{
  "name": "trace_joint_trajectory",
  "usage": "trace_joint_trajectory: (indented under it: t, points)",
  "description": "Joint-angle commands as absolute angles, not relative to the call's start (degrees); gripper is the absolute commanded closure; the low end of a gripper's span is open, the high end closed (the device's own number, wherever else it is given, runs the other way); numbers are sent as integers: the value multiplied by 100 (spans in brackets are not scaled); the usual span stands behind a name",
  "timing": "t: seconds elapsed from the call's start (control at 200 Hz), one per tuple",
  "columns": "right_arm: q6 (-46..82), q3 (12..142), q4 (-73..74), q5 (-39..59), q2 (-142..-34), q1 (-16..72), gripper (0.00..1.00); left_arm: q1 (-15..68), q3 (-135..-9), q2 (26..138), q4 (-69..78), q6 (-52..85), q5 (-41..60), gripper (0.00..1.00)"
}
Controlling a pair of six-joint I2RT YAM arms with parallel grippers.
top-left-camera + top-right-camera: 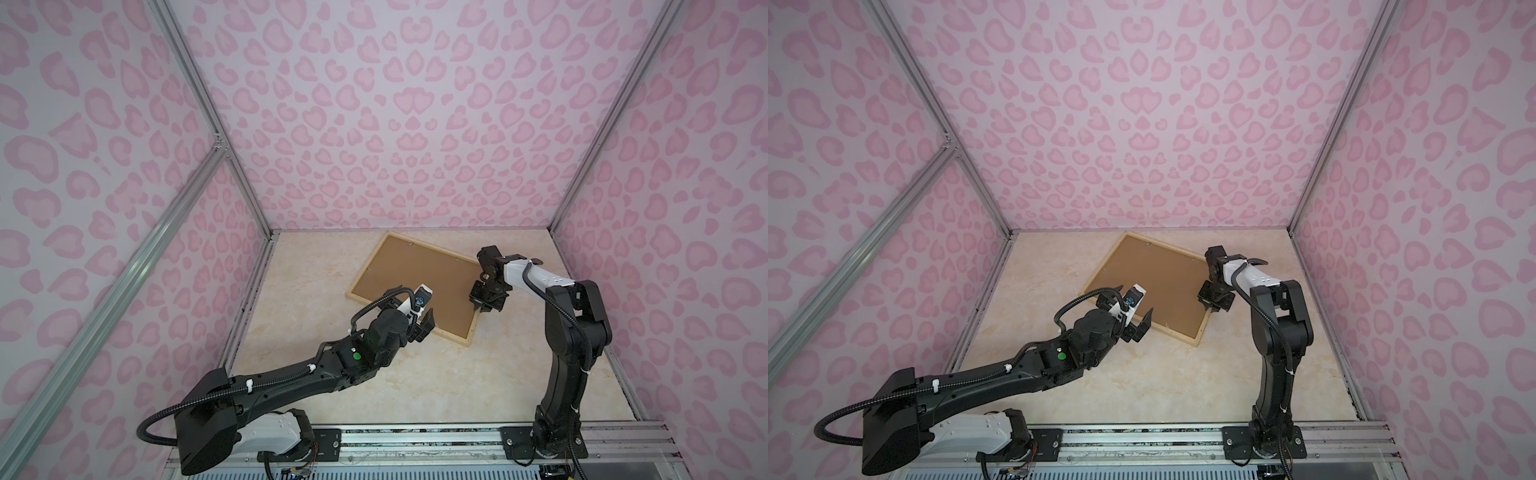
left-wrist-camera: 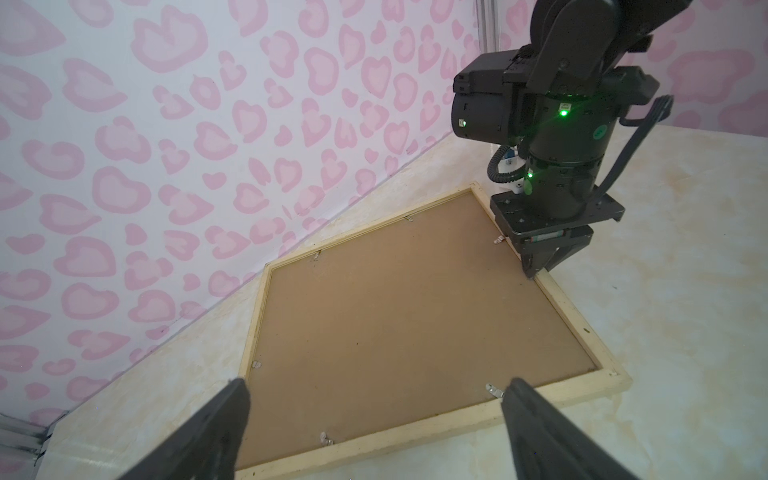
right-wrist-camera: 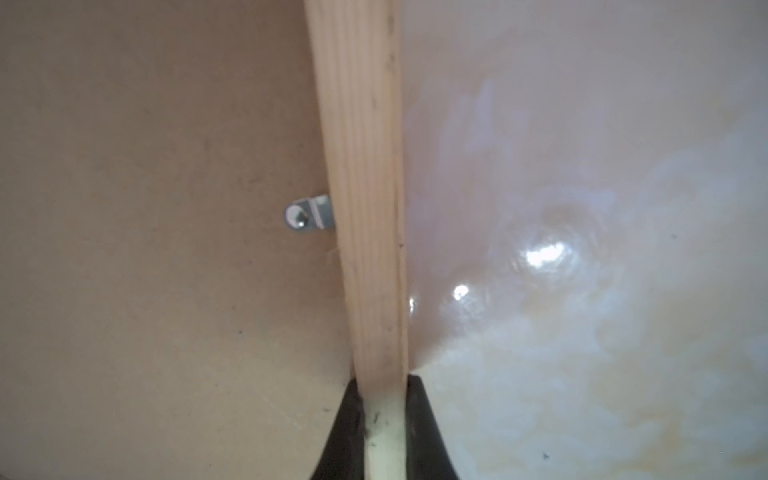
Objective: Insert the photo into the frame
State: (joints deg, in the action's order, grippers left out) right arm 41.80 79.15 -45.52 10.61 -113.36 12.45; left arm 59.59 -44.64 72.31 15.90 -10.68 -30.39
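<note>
**Top views.** The frame (image 1: pixel 367 265) (image 1: pixel 1104 263) is recorded in both top views lying back-up on the marbled tabletop (image 1: pixel 374 395). It sits toward 12 o'clock of the surface and is turned cornerwise, one corner close to the rear wall (image 1: pixel 415 124). A brown backing board (image 1: pixel 415 282) is seated inside the pale wood strips. The left tool (image 1: pixel 424 326) is held over the frame's 7 o'clock edge, released, fingers spread wide, nothing between them. The right tool (image 1: pixel 481 308) is pointed down onto the 3 o'clock edge, near the middle of it, its fingers drawn together on the wood.

**Left wrist.** The frame (image 2: pixel 582 336) and backing board (image 2: pixel 415 324) are taken in almost whole. The left tool's two dark fingertips (image 2: pixel 237 390) are seen far apart above the nearest strip; contact with it cannot be judged. Small metal tabs (image 2: pixel 494 390) are noted along the inner edges, lapping onto the board. On the right-hand strip the right tool (image 2: pixel 534 272) is seen clenched, tips down on the wood.

**Right wrist.** One strip of the frame (image 3: pixel 361 208) is seen running straight between the two black fingers (image 3: pixel 347 419). It is pinched from both sides, so the right tool is grasping the frame. The backing board lies on one side of the strip, with a single metal tab (image 3: pixel 309 217) touching the wood; glossy tabletop (image 3: pixel 582 311) lies on the other.
</note>
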Motion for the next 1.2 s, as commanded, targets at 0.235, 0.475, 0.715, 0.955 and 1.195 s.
trace_joint_trajectory:
  t: [0.235,0.475,0.715,0.955,1.195]
  points:
    - [4334,7854,-4942,1059,-10839,1275,100,5950,-4576,7391,1791,-1554,-2041,3]
    - [3999,8010,-5393,1859,-10413,1021,100,6109,-3973,7345,1924,-3268,-1250,3]
    - [3827,8134,-5780,1976,-10067,890,100,6578,-3440,7804,2813,-4708,-1854,3]
    - [3764,8138,-5897,2140,-10019,844,100,6583,-3357,8887,4516,-5335,-2300,2]
    - [3790,8149,-5915,2214,-10032,843,100,6565,-3655,10321,6033,-5678,-2638,4]
